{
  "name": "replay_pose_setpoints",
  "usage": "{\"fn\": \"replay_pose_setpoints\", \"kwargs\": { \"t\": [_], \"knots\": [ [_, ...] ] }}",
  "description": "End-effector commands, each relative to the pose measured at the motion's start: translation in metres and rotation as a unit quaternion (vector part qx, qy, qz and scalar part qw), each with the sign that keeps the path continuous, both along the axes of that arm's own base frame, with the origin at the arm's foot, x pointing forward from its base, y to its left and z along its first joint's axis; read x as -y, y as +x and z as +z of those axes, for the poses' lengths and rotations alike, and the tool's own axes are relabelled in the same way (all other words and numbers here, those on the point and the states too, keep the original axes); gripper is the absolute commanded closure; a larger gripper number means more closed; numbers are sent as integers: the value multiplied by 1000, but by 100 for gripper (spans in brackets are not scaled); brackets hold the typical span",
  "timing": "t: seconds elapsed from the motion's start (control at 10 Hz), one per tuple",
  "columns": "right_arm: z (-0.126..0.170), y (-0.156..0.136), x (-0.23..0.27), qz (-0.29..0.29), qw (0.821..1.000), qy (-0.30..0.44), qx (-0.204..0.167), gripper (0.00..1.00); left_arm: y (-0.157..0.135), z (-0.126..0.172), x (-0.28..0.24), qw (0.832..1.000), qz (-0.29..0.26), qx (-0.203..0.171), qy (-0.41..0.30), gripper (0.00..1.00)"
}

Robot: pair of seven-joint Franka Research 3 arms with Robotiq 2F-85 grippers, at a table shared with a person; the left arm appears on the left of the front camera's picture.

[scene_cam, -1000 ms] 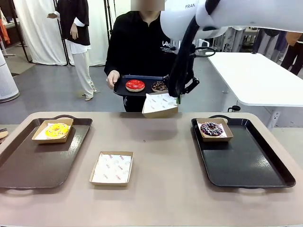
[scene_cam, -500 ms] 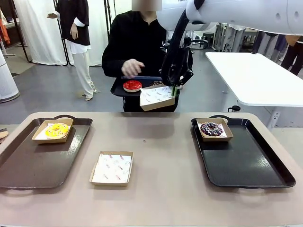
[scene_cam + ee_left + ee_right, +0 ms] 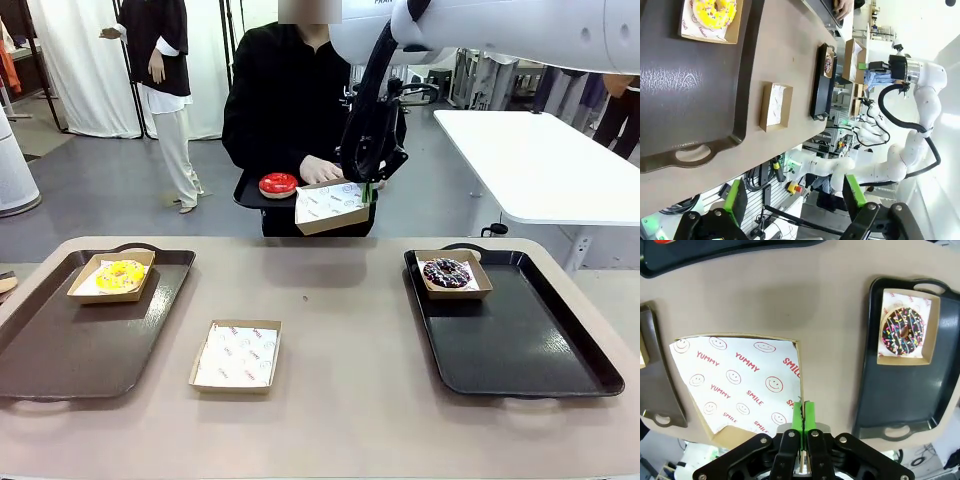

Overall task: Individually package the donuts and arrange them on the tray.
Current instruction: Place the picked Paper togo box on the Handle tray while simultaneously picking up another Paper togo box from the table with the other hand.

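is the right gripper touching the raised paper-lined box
Touching: the right wrist view shows the right gripper, jaws shut, pinching the rim of the shallow brown paper-lined cardboard box.

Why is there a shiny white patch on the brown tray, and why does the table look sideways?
Left wrist view: light glares off the brown tray; the camera rolls with the wrist, so the table stands sideways. Front view: that tray looks duller and level.
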State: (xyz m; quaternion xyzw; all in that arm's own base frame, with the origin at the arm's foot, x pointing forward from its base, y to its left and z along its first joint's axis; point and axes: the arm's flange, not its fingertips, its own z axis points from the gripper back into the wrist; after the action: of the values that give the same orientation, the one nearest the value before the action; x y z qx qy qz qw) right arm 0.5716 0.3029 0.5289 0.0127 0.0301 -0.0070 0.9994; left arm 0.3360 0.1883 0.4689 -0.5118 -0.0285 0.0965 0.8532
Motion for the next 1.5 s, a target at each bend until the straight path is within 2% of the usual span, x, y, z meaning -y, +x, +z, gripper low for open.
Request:
{"fn": "replay_pose_setpoints", "kwargs": {
  "t": [0.0, 1.4],
  "knots": [
    [1, -1, 1, -11, 1000, 3, 1, 100, -2, 2, 0, 1000, -2, 4, 1, 0],
    [1, -1, 1, -11, 1000, 3, 1, 100, -2, 2, 0, 1000, -2, 4, 1, 0]
  ]
}}
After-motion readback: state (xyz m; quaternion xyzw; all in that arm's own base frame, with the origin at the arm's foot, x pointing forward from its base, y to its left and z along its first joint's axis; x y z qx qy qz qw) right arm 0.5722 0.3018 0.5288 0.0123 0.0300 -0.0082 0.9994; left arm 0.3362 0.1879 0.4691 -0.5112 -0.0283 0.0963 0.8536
